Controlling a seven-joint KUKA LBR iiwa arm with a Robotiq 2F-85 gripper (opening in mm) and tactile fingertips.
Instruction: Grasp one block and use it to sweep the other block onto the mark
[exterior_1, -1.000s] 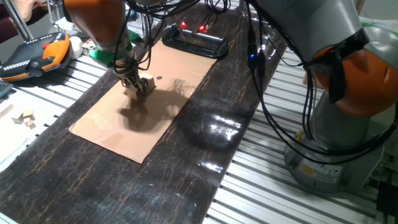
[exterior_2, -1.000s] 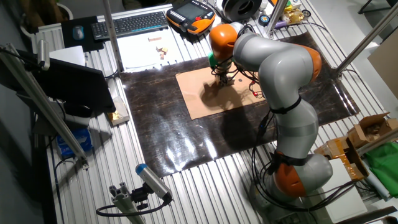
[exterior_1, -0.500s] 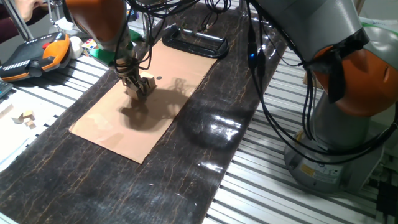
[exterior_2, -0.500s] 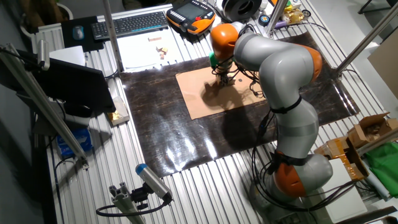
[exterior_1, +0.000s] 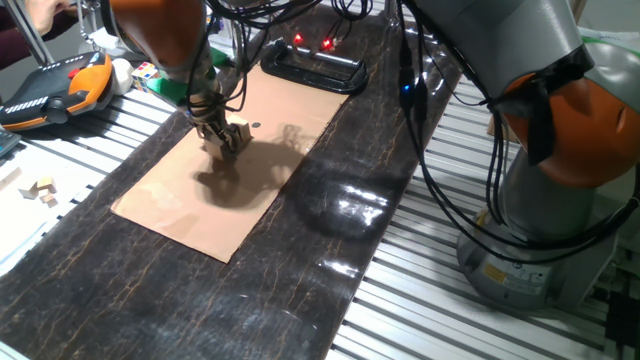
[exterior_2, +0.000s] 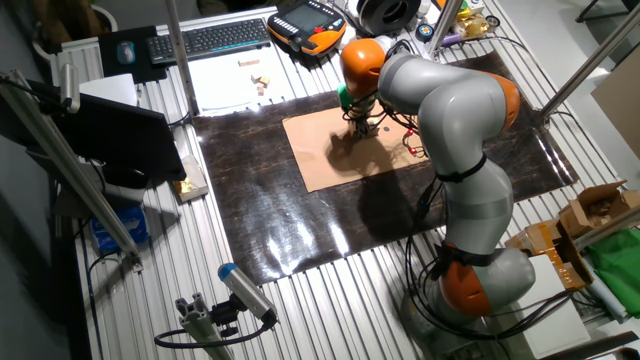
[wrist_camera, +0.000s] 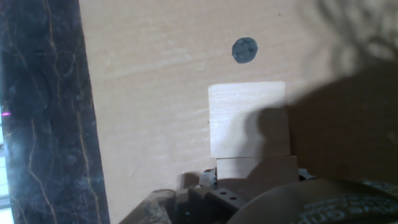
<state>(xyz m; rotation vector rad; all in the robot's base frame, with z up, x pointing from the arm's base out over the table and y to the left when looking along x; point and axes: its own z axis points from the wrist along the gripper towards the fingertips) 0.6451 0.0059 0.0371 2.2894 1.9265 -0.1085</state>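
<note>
Free block (wrist_camera: 249, 119) sits on the tan cardboard (wrist_camera: 149, 74), just short of the mark (wrist_camera: 244, 50): a small gap of bare cardboard between its far edge and the dot, block about centred on it. Held block (wrist_camera: 256, 169) touches its near face. Gripper (exterior_1: 222, 139) is clamped on the held block; the fingers themselves are mostly hidden in the hand view.

Versus a second ago, gripper and blocks have crept a little toward the dot in the fixed view, so the sweep is advancing. My read: nearly done, one short push left, straight ahead. Black frame (exterior_1: 312, 70) well clear.
</note>
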